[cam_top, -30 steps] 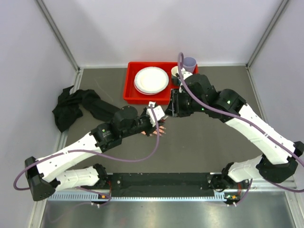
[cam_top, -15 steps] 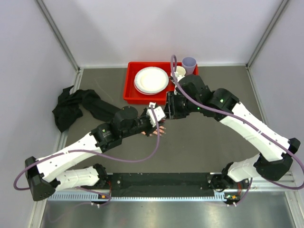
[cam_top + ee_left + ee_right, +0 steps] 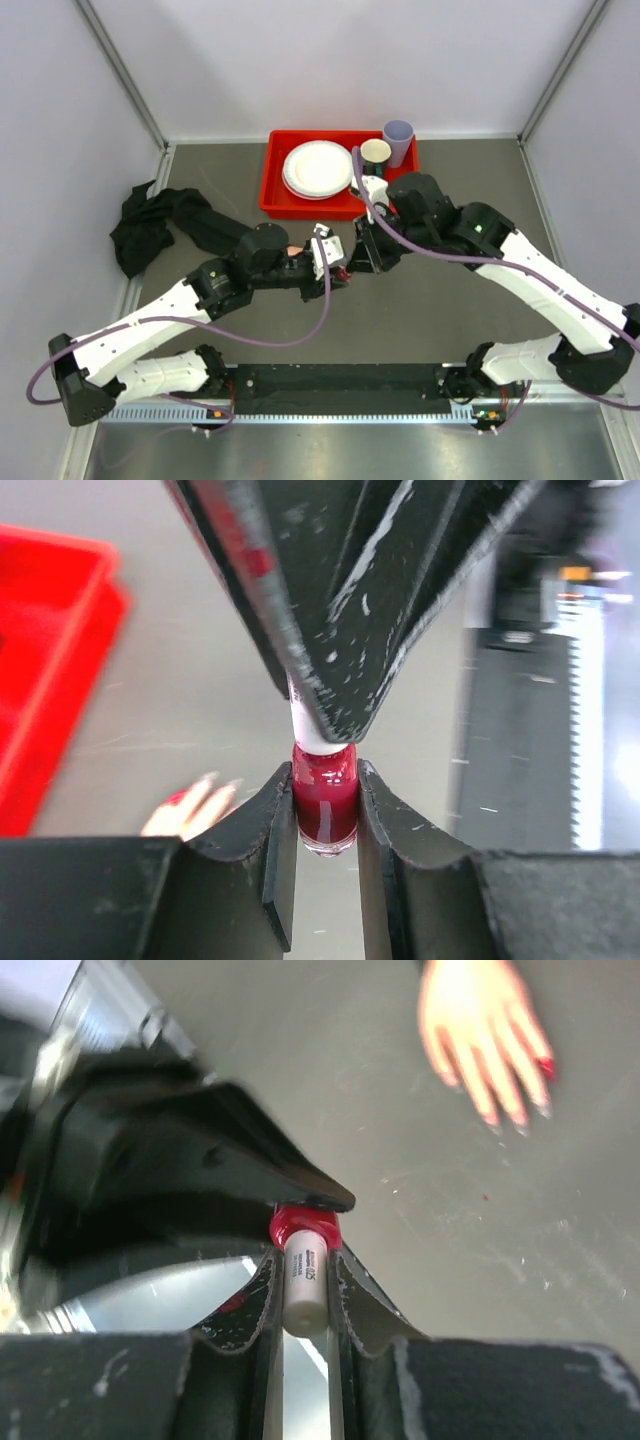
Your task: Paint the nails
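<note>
Both arms meet nose to nose over the middle of the worktop (image 3: 430,310), just in front of the near edge of the red tray (image 3: 272,195). The left gripper (image 3: 324,780) is clamped tight on the polish bottle (image 3: 326,820), a small glass body full of dark red pinched squarely between both fingers. From the opposite side the right gripper (image 3: 304,1253) has its fingers closed on the white cap (image 3: 304,1295), squeezing it from both sides. The cap sits in line with the bottle's neck; whether it is screwed down or loose, can't tell.

The mannequin hand (image 3: 485,1035) lies flat on the grey worktop with its fingers spread, beneath the grippers and apart from the bottle. The left wrist view catches its fingertips peeking out just left of the bottle. As for the nails (image 3: 545,1065), one on an outer finger shows dark red, the rest too blurred to call. From above, the hand is almost wholly hidden under the two grippers.

In the tray sit a stack of white plates (image 3: 318,167) and a cup (image 3: 376,152), with a lilac cup (image 3: 398,135) at its far right corner. A black cloth (image 3: 145,225) lies bunched near the worktop's left edge
</note>
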Controlling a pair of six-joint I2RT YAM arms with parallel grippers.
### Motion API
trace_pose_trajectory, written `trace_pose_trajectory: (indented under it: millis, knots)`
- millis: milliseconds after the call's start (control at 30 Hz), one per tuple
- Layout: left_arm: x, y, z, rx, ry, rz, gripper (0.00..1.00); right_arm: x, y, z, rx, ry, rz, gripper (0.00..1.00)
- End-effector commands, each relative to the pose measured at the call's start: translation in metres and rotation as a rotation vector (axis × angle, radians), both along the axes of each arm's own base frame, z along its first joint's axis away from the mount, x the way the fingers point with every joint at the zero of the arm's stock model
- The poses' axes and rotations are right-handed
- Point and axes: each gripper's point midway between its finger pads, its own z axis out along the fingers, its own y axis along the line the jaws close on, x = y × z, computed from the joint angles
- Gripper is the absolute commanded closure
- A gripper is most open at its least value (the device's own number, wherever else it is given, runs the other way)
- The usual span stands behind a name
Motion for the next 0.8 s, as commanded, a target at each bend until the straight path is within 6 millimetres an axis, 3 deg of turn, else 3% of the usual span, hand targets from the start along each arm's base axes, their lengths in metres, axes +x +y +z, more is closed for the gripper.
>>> trace_pose_trajectory:
  millis: [0, 67, 133, 333, 500, 767]
  knots:
    - [-0.09, -0.009, 0.064, -0.192, 0.077, -0.467, 1.0, -0.022, 0.013, 0.025, 0.164, -0.274, 0.351, 1.0]
    - [-0.106, -0.007, 0.074, -0.227, 0.114, -0.548, 1.0, -0.036, 0.012, 0.038, 0.238, -0.358, 0.448, 1.0]
    - [-0.124, -0.001, 0.083, -0.251, 0.158, -0.647, 1.0, -0.047, 0.009, 0.034, 0.258, -0.389, 0.53, 1.0]
    - [-0.142, 0.004, 0.086, -0.254, 0.244, -0.751, 1.0, -0.07, 0.008, 0.046, 0.342, -0.509, 0.733, 1.0]
    - [-0.141, -0.001, 0.081, -0.228, 0.298, -0.758, 1.0, -0.068, 0.009, 0.053, 0.331, -0.59, 0.796, 1.0]
    - [-0.133, -0.005, 0.064, -0.176, 0.313, -0.717, 1.0, -0.062, 0.002, 0.06, 0.306, -0.635, 0.736, 1.0]
